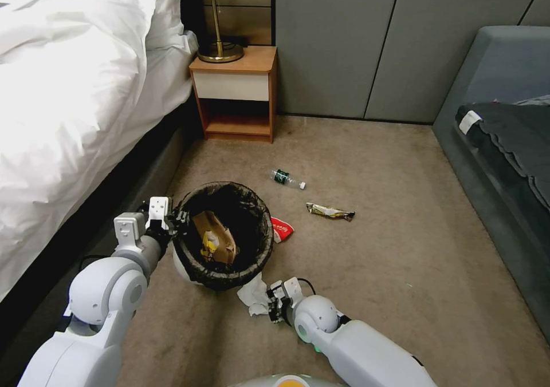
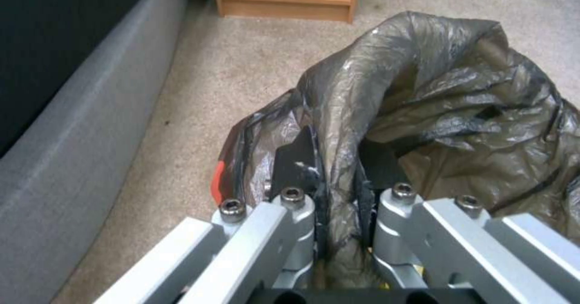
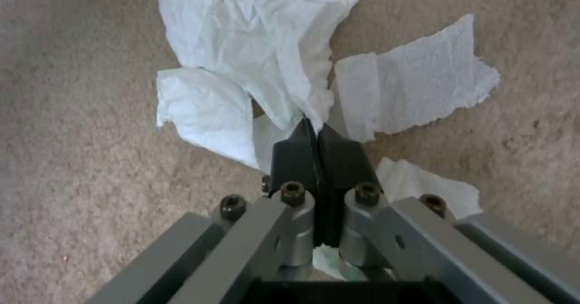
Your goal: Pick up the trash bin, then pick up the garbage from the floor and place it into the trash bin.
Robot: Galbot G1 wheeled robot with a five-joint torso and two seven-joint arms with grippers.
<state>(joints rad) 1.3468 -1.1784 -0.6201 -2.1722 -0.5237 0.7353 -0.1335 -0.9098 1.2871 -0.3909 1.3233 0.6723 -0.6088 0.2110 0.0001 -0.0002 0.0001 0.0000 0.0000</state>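
Note:
The trash bin (image 1: 186,269), white with a dark liner (image 2: 453,91) over its rim, is held up off the carpet near the bed. My left gripper (image 1: 175,218) is shut on the bin's rim, its fingers (image 2: 296,159) clamping the liner. Inside lie a tan paper bag (image 1: 216,235) and a yellow wrapper. My right gripper (image 1: 274,307), low by the bin's near side, is shut on a white crumpled tissue (image 1: 255,296), pinching a fold (image 3: 260,55) between its black pads (image 3: 293,152). More garbage lies beyond: a red packet (image 1: 282,228), an olive wrapper (image 1: 330,210) and a clear bottle (image 1: 286,178).
A bed with white bedding (image 1: 74,106) runs along the left. A wooden nightstand (image 1: 235,92) with a brass lamp (image 1: 219,49) stands at the back. A grey sofa (image 1: 498,146) lines the right. Open carpet lies between bin and sofa.

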